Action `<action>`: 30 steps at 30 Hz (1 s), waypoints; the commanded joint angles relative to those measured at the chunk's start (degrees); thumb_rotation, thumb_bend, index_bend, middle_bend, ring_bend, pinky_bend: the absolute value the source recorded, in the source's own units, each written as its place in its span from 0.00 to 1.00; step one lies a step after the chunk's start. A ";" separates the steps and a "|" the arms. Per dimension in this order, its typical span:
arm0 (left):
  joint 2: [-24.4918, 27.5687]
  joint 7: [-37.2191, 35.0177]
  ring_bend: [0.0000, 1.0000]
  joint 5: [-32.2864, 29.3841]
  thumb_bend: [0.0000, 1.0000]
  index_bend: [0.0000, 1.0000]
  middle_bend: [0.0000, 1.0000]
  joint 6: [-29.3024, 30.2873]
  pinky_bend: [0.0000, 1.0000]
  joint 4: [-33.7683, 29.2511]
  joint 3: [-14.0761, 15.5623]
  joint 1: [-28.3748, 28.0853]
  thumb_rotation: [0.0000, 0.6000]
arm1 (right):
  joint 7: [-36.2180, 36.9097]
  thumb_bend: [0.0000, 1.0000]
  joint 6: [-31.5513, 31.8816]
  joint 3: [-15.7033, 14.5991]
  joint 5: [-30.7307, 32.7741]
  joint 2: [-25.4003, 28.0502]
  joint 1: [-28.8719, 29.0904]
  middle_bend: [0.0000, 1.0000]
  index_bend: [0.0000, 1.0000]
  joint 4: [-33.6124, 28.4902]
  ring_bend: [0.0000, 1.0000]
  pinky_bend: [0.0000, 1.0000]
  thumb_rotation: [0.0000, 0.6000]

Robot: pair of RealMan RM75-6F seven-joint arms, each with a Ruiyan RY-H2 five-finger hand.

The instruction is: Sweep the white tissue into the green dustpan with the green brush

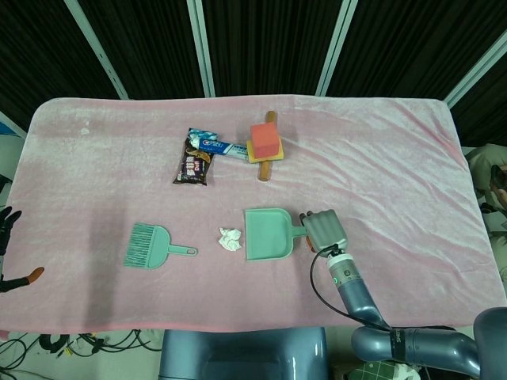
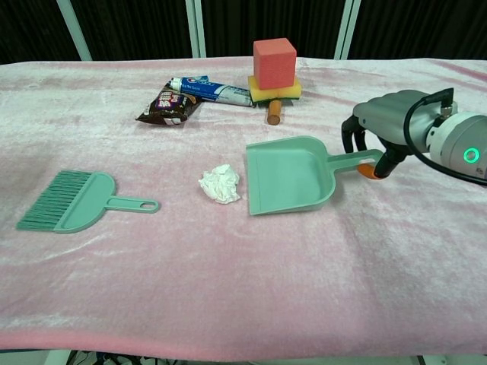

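Gripping: right hand [image 2: 380, 133] curls its fingers around the handle of the green dustpan [image 2: 289, 175]
Dustpan mouth: faces the white tissue [image 2: 220, 183], just beside it, not touching
Green brush [image 2: 72, 199]: flat on the pink cloth [image 2: 228, 281], well left of the tissue, untouched
Left hand [image 1: 6, 245]: only dark fingertips at the table's left edge, spread, holding nothing visible
Far side: snack packet [image 2: 167, 105], toothpaste tube [image 2: 213, 90], red block [image 2: 275, 61]

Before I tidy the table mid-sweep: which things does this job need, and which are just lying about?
Needed: white tissue; green dustpan, handle held by the right hand; green brush, untouched.

Lying about: toothpaste tube; dark snack packet; red block on a yellow sponge; wooden handle.
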 commanded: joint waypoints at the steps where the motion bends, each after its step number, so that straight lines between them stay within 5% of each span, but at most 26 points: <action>1: 0.07 3.11 0.09 -1.22 0.00 0.13 0.08 -2.12 0.20 -3.37 -1.76 -2.44 1.00 | -0.23 0.45 -0.45 -0.04 -0.11 0.97 0.28 0.65 0.65 -1.02 0.73 0.76 1.00; 3: 0.02 6.00 0.19 -2.07 0.02 0.16 0.13 -3.82 0.31 -4.95 -2.62 -4.10 1.00 | -0.37 0.45 -0.62 -0.17 0.03 1.32 0.34 0.65 0.65 -1.49 0.73 0.76 1.00; 8: -0.90 15.31 0.61 -6.26 0.09 0.27 0.30 -9.19 0.78 -9.36 -5.23 -9.39 1.00 | -0.62 0.45 -0.97 -0.33 0.67 2.01 0.57 0.65 0.65 -2.59 0.73 0.76 1.00; 11: -2.02 19.21 0.73 -9.09 0.11 0.31 0.36 -12.25 0.92 -11.26 -6.16 -12.16 1.00 | -0.65 0.45 -1.02 -0.25 1.06 2.16 0.74 0.65 0.65 -2.92 0.73 0.76 1.00; 24: -12.64 35.33 0.84 -23.98 0.12 0.41 0.45 -26.64 1.00 -10.10 -5.89 -26.17 1.00 | -1.55 0.47 -0.67 -0.30 2.82 2.53 1.55 0.65 0.65 -3.51 0.73 0.76 1.00; 30: -19.73 40.61 0.85 -29.91 0.16 0.43 0.46 -27.13 1.00 -6.07 -4.93 -30.58 1.00 | -1.58 0.47 -0.48 -0.31 3.29 2.36 1.86 0.65 0.65 -3.18 0.73 0.76 1.00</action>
